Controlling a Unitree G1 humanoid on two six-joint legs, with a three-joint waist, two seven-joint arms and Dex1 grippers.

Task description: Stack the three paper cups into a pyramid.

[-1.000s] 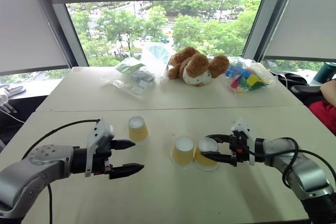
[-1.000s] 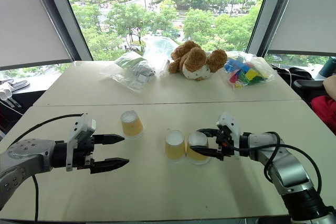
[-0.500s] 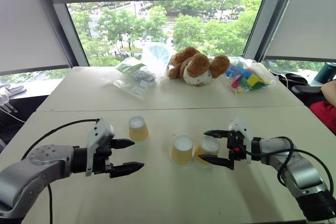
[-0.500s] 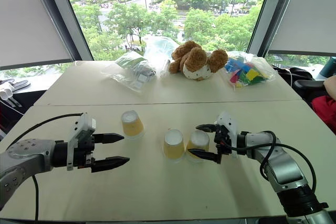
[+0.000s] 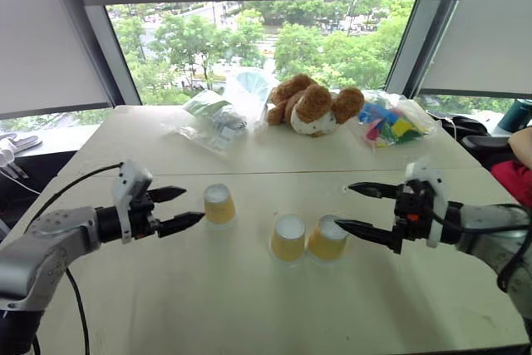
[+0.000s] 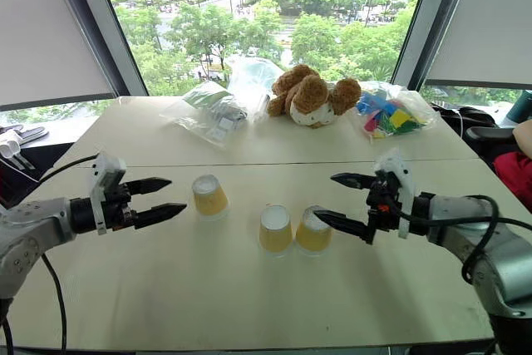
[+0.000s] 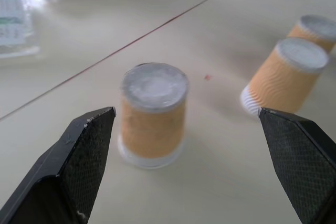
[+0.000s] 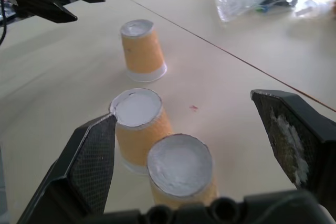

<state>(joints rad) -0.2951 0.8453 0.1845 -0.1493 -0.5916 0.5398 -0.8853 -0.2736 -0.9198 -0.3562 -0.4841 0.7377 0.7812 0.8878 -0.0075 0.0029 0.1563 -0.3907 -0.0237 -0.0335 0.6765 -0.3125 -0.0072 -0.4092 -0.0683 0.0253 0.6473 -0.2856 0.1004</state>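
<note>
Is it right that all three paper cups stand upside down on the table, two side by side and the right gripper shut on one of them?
Not quite. The right gripper is open and holds nothing; the right wrist view shows its fingers spread above the two adjacent cups. The rest holds: the third cup stands apart, also upside down.

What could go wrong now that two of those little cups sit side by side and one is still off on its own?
1. The open right tool hangs close beside the two upside-down yellow-orange paper cups; a stray move could knock the light pair apart.
2. The open left tool is aimed at the lone yellow-orange paper cup; closing off-centre might tip or crush it.
</note>
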